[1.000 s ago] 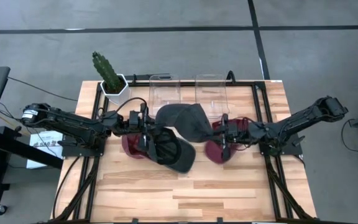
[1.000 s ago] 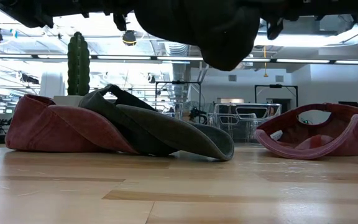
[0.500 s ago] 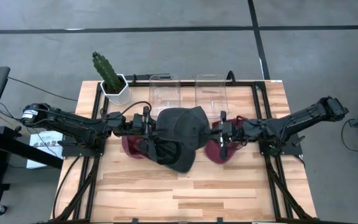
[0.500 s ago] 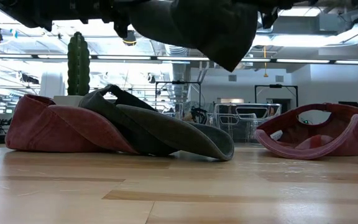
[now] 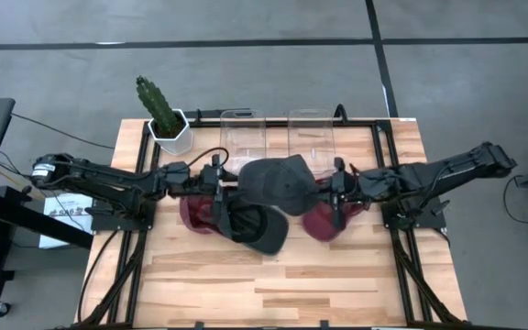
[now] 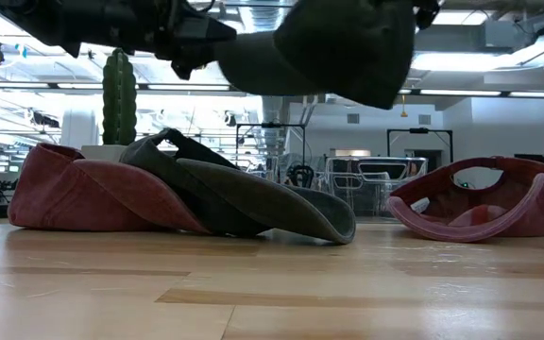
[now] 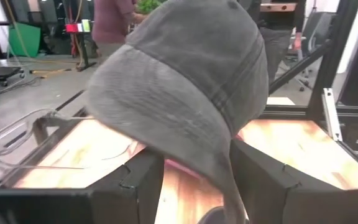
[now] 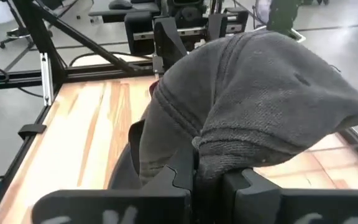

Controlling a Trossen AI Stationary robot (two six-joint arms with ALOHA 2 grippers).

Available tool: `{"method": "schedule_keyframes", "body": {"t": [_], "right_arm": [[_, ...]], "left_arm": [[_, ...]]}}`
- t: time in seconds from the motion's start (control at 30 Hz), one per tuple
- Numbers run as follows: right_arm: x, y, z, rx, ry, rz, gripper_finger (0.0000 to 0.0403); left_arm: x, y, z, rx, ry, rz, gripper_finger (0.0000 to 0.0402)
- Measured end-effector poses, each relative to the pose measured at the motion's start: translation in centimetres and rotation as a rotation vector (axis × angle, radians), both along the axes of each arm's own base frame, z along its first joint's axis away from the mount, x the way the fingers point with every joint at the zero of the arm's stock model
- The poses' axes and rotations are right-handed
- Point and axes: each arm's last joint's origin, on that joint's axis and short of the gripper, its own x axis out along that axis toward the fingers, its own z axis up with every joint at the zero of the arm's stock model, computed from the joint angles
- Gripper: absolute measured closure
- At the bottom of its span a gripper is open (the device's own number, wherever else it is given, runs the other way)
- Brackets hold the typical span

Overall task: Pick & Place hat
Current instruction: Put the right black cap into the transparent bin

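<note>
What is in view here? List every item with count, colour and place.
Grey fabric cap: one, grey, held above the table's middle.
Dark grey fabric cap: one, lying on the table, overlapping the left red cap.
Dark red fabric caps: two, one on each side of the middle.
Green cactus in a white pot: one, far left corner.
Clear plastic bins: two, far edge.
Light wooden table: one.
Left claw: open, at the held cap.
Right claw: shut on the held cap.
</note>
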Motion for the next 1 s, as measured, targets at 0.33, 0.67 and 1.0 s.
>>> {"method": "schedule_keyframes", "body": {"t": [0.33,0.67,1.0], "right_arm": [[-4.2,-0.3,1.3,0.009,0.006,0.076,0.0392],[-3.2,1.2,0.4,-0.021,0.074,0.338,0.0392],[-1.1,2.6,-1.0,-0.142,0.097,0.628,0.0390]], "left_arm": [[0.0,0.5,-0.2,-0.004,0.018,0.016,0.0224],[0.0,-0.1,0.7,-0.010,-0.074,-0.188,0.0224],[0.3,-0.7,0.9,-0.037,-0.078,-0.370,0.0224]]}}
